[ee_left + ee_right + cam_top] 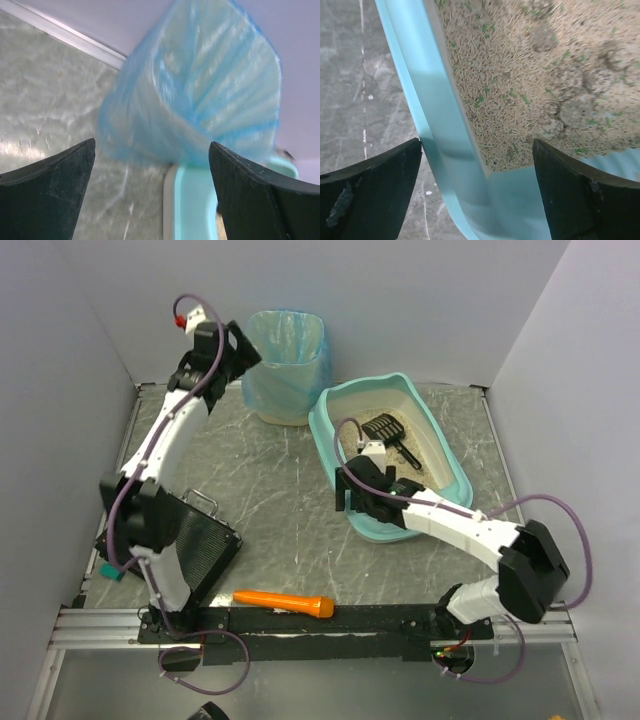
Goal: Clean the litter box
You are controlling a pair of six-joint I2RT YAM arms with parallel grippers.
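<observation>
Litter box [322,430] sitting on table [280,500], right of centre, its far corner just beside blue-bagged bin [285,365].
Black scoop [385,430] lying on litter [520,75] inside.
Right gripper [477,145] hanging over near-left rim of box, fingers [375,185] spread wide, one on each side of rim, grasping nothing.
Left gripper [152,145] hovering raised before bin, fingers [50,185] also released, nothing between them.
Orange tool [285,602] lying near arm bases.
</observation>
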